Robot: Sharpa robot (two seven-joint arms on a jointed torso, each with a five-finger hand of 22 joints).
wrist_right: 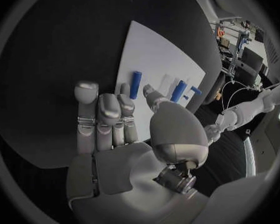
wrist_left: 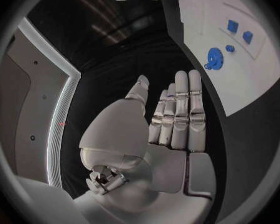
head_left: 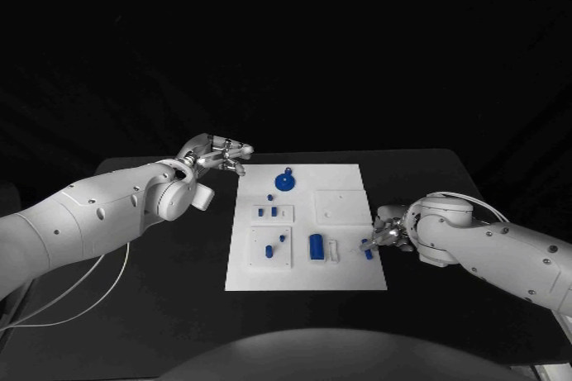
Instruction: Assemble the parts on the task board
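Head view: task board (head_left: 345, 273) lettering perhaps unreadable.

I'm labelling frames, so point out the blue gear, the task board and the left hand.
blue gear (head_left: 286, 182), head view, its round face.
task board (head_left: 345, 273), head view, bare near corner.
left hand (head_left: 219, 156), head view, middle of the hand.

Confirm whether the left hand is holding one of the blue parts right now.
No: in the left wrist view the left hand has its fingers straight and nothing in it, and the blue gear lies apart on the task board.
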